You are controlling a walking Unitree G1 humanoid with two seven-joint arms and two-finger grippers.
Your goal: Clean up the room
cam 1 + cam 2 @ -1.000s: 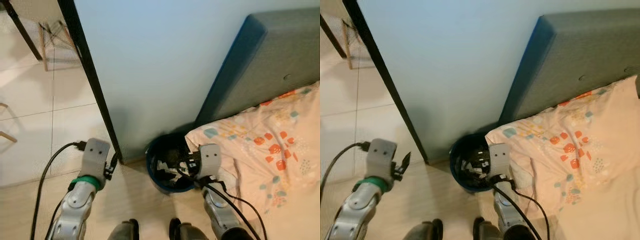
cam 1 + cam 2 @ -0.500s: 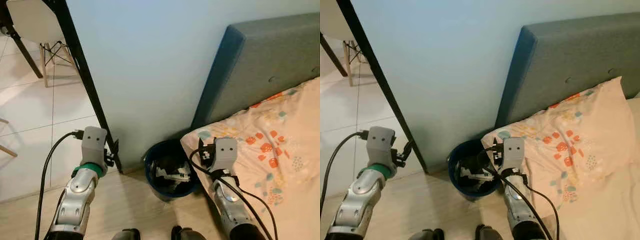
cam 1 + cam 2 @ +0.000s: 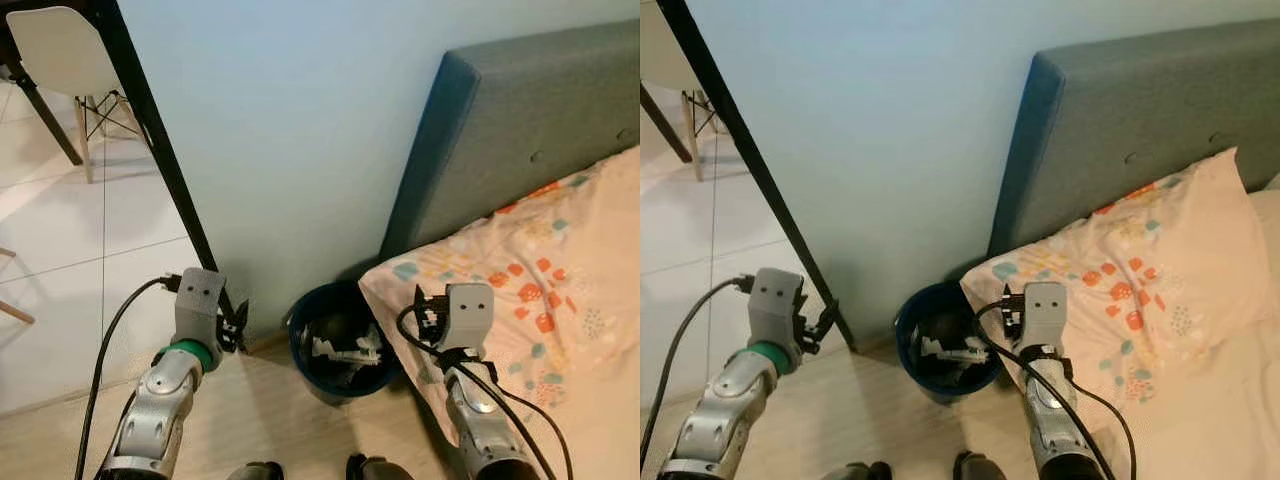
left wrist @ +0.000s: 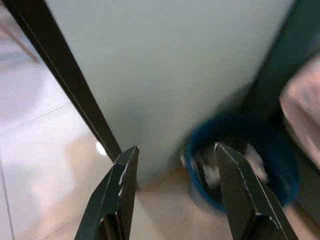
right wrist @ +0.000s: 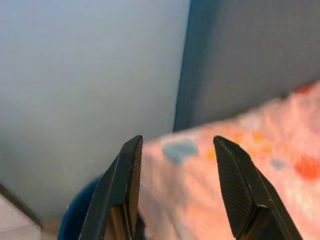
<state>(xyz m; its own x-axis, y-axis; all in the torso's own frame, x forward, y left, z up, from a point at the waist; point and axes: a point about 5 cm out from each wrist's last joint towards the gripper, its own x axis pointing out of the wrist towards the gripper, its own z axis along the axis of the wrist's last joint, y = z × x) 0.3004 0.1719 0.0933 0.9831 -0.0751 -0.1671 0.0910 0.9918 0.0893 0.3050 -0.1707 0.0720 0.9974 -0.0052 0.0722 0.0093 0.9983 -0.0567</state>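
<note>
Between wall and bed (image 3: 560, 330), head views: blue bin (image 3: 340, 352) on floor, trash (image 3: 345, 350) already inside. Left gripper (image 3: 238, 325) beside black post (image 3: 160, 160), right gripper (image 3: 420, 312) over pillow (image 3: 1120, 290) edge, just past bin rim. Both carrying nothing.

Left wrist view: jaws spread, empty; post and bin ahead, blurred. Risk: swing toward bin clips post or wall.

Right wrist view: jaws spread, empty; pillow and headboard (image 5: 260, 50) ahead, bin rim low. Risk: fingers snag pillow fabric on next reach, or arm nudges bin and tips it.

Also possible: cables (image 3: 110, 350) on either arm catching bin rim while turning away in tight corner.
</note>
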